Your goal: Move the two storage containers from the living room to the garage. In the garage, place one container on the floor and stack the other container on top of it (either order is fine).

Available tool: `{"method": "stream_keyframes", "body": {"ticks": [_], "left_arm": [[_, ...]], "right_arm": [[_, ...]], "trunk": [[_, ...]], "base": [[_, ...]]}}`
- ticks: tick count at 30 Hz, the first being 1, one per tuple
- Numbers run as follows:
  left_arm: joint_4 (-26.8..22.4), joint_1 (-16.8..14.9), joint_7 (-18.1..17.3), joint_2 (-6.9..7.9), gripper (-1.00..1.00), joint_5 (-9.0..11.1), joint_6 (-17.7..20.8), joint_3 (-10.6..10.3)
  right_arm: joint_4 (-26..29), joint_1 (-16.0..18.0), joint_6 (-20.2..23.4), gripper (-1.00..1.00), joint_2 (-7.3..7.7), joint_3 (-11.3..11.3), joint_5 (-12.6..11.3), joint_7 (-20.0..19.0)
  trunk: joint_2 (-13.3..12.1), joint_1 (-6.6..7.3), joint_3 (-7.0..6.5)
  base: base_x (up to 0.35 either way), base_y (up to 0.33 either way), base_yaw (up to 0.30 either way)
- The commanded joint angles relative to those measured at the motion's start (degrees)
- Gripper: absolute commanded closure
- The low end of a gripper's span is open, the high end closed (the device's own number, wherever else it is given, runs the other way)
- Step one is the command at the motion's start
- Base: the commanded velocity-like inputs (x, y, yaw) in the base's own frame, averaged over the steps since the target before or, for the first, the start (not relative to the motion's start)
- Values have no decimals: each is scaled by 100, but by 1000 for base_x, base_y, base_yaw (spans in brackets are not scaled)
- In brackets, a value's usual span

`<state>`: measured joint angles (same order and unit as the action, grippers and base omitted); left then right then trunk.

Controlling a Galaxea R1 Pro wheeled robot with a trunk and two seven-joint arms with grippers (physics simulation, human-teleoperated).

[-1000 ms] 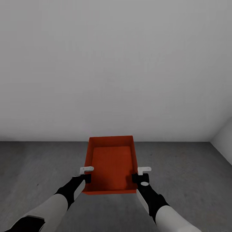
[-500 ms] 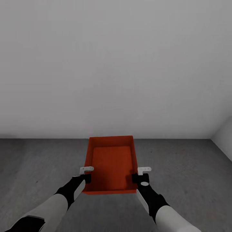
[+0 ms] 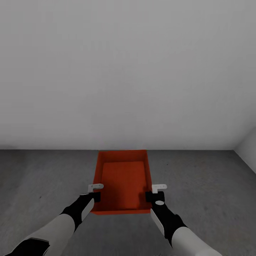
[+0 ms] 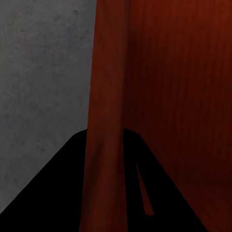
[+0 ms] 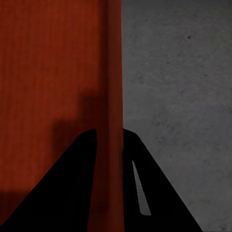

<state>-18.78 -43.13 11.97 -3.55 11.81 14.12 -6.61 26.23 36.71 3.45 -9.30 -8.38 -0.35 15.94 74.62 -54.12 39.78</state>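
One red-orange open-top storage container (image 3: 122, 179) is held in front of me over the garage's dark grey concrete floor (image 3: 206, 185); it is empty. My left gripper (image 3: 95, 195) is shut on its left wall near the front corner. My right gripper (image 3: 153, 195) is shut on its right wall opposite. In the left wrist view the container's wall (image 4: 106, 87) runs between the dark fingers (image 4: 53, 193) of the left gripper (image 4: 105, 133). In the right wrist view the container's wall (image 5: 112, 72) is likewise clamped by the right gripper (image 5: 109, 131), with the floor (image 5: 179, 72) beside it.
A plain white-grey wall (image 3: 128, 71) rises just beyond the container. A second wall (image 3: 247, 151) meets it at the right corner. Bare concrete spreads to both sides of the container.
The line where wall meets floor sits slightly higher in the picture, so the camera has moved. The container and both grippers keep their places relative to each other.
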Motion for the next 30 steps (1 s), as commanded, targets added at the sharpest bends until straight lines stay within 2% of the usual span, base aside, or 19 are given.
{"method": "stream_keyframes", "body": {"ticks": [1,30], "left_arm": [[-29,-3,68,284,100,-125,-129,239],[-38,-3,68,293,100,-128,-129,242]], "right_arm": [[7,3,33,100,7,30,-61,32],[11,3,33,100,7,30,-61,32]], "trunk": [[45,-22,33],[1208,-659,821]], "base": [[0,0,0],[0,0,0]]}}
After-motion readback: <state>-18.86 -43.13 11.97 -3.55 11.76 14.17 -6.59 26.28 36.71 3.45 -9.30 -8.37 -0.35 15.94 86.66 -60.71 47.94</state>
